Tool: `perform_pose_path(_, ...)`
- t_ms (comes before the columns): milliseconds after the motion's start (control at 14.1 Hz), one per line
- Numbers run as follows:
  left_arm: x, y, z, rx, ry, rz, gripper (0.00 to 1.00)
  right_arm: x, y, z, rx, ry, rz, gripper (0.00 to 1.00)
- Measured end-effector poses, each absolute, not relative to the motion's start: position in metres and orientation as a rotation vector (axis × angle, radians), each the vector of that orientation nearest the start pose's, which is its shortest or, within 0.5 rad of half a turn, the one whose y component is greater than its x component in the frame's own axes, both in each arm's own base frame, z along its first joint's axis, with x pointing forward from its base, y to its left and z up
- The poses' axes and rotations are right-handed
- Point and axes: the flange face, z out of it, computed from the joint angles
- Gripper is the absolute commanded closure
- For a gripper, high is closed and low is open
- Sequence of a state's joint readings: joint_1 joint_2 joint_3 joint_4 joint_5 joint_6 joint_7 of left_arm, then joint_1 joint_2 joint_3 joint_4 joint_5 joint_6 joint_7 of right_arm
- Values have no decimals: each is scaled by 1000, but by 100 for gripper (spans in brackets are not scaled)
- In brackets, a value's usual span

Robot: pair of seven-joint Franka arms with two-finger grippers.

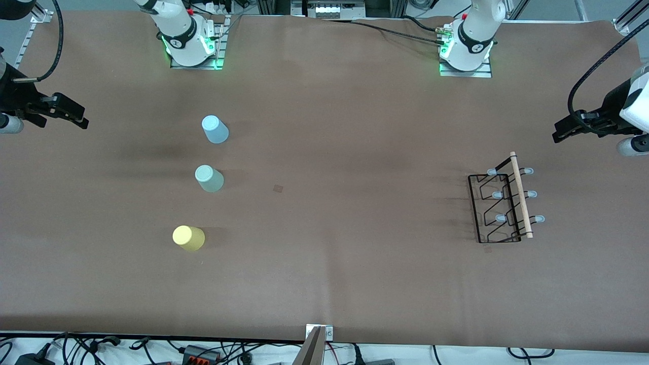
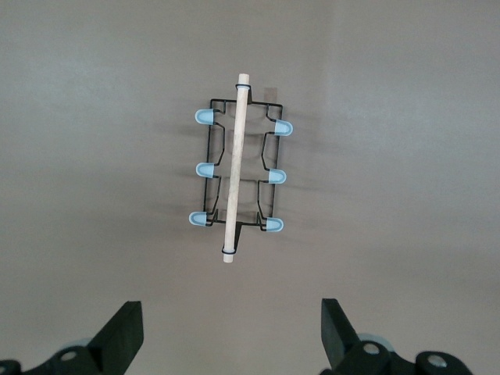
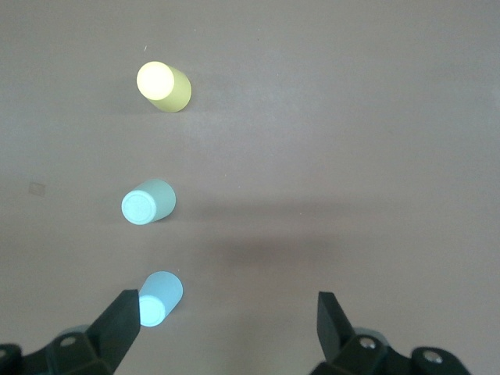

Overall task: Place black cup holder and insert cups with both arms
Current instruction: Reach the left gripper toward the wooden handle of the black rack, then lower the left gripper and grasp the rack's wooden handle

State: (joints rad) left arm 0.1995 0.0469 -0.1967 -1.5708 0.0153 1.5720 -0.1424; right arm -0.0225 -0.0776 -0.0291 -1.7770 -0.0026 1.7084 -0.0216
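Rack (image 1: pixel 499 208) upright on table (image 1: pixel 345 243) toward left arm's end. Blue cup (image 1: pixel 215 129), green cup (image 1: pixel 208 178), yellow cup (image 1: pixel 188 238) upside down in a row toward right arm's end. Left gripper (image 2: pixel 230 332) and right gripper (image 3: pixel 226 328) raised, spread wide, empty.

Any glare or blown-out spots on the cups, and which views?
Right wrist view: the yellow plastic cup has a washed-out base, the light blue plastic cup glows a little. Front view: even light, soft shadows beside the cups, no glare.
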Motion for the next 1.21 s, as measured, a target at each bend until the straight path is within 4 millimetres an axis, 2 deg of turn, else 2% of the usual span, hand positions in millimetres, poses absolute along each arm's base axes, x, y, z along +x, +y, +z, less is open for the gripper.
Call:
perform_pose_path(496,573,15,590,-3124,-249,79,0,537,-28,581,-3142,46,-15,0)
perform_pose_path(709,585,16,579,-3132,-248,23,0,537,-29,582,-3142,46,-17,0)
perform_pose_path(851,603,19,548,-3142,-250,15,0,537,-29,582,-3142,47,-19,0)
perform_pose_path(1063,631,21,480,-3161,-247,37,0,537,-28,583,-3142,46,-21,0)
perform_pose_path(1205,636,19,436,-3169,-245,7,0,537,-28,583,-3142,46,-22,0)
